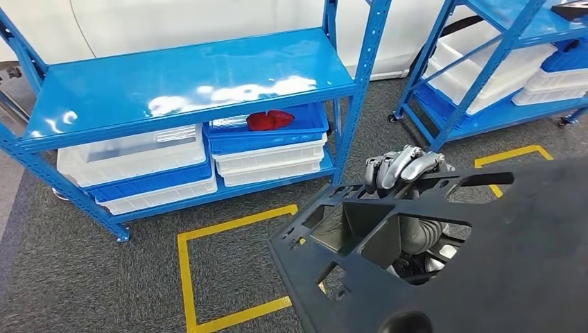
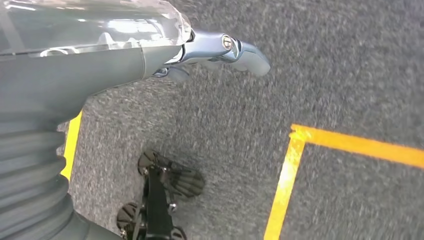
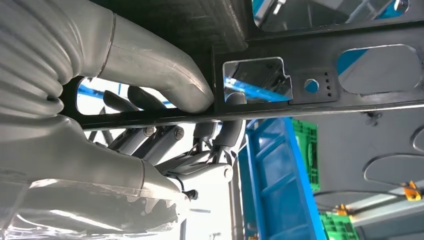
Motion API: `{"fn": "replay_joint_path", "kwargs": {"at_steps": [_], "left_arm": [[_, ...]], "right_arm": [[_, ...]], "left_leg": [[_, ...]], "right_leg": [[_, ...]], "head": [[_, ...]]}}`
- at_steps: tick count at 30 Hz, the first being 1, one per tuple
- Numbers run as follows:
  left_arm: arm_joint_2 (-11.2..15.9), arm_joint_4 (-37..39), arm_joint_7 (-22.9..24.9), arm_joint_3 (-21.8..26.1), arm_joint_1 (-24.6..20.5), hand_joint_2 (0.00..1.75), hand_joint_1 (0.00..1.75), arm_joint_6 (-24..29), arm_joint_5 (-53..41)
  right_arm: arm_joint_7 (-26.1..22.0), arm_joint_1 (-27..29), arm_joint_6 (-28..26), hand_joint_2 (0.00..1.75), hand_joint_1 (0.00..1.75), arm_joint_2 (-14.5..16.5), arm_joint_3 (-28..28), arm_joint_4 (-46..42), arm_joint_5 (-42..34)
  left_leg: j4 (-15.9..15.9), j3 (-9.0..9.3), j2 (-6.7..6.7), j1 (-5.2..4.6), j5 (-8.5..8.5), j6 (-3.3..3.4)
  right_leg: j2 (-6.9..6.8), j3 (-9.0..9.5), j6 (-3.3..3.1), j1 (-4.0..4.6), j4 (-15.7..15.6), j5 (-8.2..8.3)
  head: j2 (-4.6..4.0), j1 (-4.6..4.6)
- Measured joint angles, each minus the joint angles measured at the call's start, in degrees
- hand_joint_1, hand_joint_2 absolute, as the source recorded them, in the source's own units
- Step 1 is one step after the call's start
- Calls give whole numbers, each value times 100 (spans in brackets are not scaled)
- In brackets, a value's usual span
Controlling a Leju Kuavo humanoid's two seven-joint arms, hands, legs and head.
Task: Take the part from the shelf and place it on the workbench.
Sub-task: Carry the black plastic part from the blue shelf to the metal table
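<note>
The part is a large flat black panel (image 1: 499, 277) with several cutouts, filling the lower right of the head view and tilted over the floor. My right hand (image 1: 402, 166) grips its far rim, fingers hooked over the edge. In the right wrist view the thumb (image 3: 160, 75) lies against one face of the panel (image 3: 300, 40) and the darker fingers (image 3: 215, 135) curl round the other side. My left hand (image 2: 220, 50) hangs over the grey carpet, holding nothing, fingers stretched out.
A blue shelf rack (image 1: 187, 76) stands ahead, its top deck bare. Blue and white bins sit below, one holding a red object (image 1: 270, 119). A second blue rack (image 1: 485, 69) with white bins stands at the right. Yellow tape (image 1: 208, 236) marks the carpet.
</note>
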Motion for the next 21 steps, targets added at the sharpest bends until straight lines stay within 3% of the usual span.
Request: {"fn": "replay_joint_path", "kwargs": {"at_steps": [2,4,6,8,10,12,13,14,15,16,17,19,21], "left_arm": [[-28,0,2,2,-11,175,0,-11,-33],[-64,0,20,1,-22,175,0,17,-98],[-92,0,31,-11,-34,175,0,51,-176],[-109,0,29,-39,-61,175,0,50,-253],[-116,0,26,-61,-85,175,0,22,-299],[-114,0,25,-64,-84,175,0,8,-310],[-113,0,25,-64,-78,175,0,3,-310],[-111,0,25,-65,-74,175,0,-6,-314],[-111,0,21,-72,-71,175,0,-20,-331],[-111,0,17,-86,-72,175,0,-39,-354],[-107,0,15,-106,-73,175,0,-64,-378],[-82,0,39,-142,-73,175,0,-94,-384],[-35,0,131,-146,-72,175,0,-73,-297]], "right_arm": [[0,44,-14,175,175,0,8,-27,-16],[-1,109,31,175,175,-27,-43,-98,-131],[-3,189,133,175,175,-66,-190,-180,-288],[-4,268,200,175,175,-95,-408,-261,-358],[-4,317,217,175,175,-107,-593,-349,-362],[-4,354,219,175,175,-109,-680,-414,-355],[-4,382,216,175,175,-109,-702,-433,-342],[-3,414,209,175,175,-109,-722,-450,-321],[-3,448,185,175,175,-109,-743,-469,-272],[-2,481,151,175,175,-109,-764,-497,-204],[-3,511,115,175,175,-109,-781,-539,-123],[-2,533,61,175,175,-108,-798,-626,-3],[12,470,17,175,175,-108,-774,-658,-33]], "left_leg": [[46,-17,126,-10,-16,-17],[96,-29,222,-39,-46,-59],[122,-36,315,-67,-63,-104],[135,-34,369,-64,-88,-152],[346,-111,180,-39,-274,-213],[1002,-377,-76,-12,-666,-260],[1408,-548,-128,-5,-847,-274],[1708,-678,-146,0,-941,-283],[1814,-722,-152,5,-919,-286],[1682,-658,-163,13,-783,-282],[1332,-492,-209,23,-562,-272],[540,-130,-470,52,-222,-237],[190,2,-646,58,-163,-203]], "right_leg": [[-116,424,-28,14,-654,300],[-348,813,-114,76,-1351,479],[-412,881,-199,126,-1547,483],[-291,852,-258,108,-1568,519],[-185,837,-327,74,-1604,564],[-63,814,-371,59,-1617,598],[5,800,-378,59,-1614,610],[78,790,-377,59,-1611,620],[155,783,-370,59,-1606,630],[232,780,-359,57,-1600,638],[311,779,-347,54,-1592,645],[456,756,-307,51,-1567,665],[599,686,-231,37,-1554,711]], "head": [[0,7],[0,12],[0,14],[0,15],[0,13],[0,9],[0,9],[0,9],[0,9],[0,10],[0,10],[0,14],[0,16]]}}
